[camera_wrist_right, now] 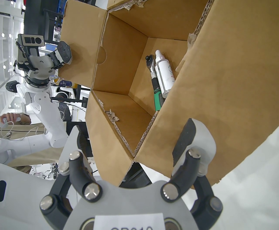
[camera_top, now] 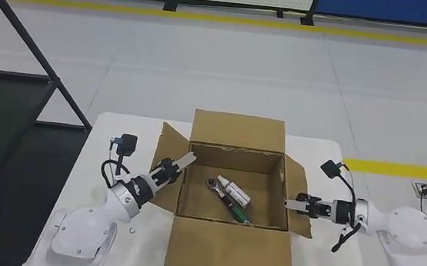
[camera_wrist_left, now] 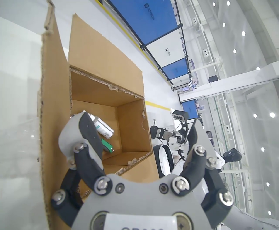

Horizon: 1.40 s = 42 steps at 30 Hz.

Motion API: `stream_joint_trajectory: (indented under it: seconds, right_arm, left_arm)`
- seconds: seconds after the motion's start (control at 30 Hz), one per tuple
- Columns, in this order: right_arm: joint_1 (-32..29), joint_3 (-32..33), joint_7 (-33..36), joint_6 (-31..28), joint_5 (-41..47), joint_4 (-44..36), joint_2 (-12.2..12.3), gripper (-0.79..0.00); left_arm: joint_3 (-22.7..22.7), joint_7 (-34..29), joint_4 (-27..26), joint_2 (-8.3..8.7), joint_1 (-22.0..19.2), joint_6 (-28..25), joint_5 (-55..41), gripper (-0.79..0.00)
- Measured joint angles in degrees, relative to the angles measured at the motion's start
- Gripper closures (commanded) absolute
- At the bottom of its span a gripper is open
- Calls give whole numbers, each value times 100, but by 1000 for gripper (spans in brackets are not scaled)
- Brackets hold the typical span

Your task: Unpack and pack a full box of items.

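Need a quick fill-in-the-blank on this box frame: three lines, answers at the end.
1. The open brown cardboard box holds ___ items.
2. Beside the white plastic bottle lies a metal ratchet wrench whose handle grip is coloured ___.
3. The left claw and the right claw, one at each side flap, are both ___.

Missing words: two; green; open.
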Motion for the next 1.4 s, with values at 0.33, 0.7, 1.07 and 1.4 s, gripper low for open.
stream_joint_trajectory:
  seconds: [0.33, 0.7, 1.07, 1.4]
  right_arm:
    - [245, -459, -115, -10, 32, 73, -71, -785]
    - [380, -668, -118, -89, 51, 102, -90, -785]
    - [232, -464, -508, 11, -166, -669, -27, -785]
    - [556, -890, -966, 303, -612, -1386, -111, -785]
  left_arm:
    - [-159, 48, -77, 47, 133, -44, -70, -785]
    - [-360, 117, -169, 99, 243, -72, -164, -785]
    - [-560, 253, -265, 129, 224, -235, -576, -785]
    - [-1241, 380, -382, 169, 371, -602, -1559, -785]
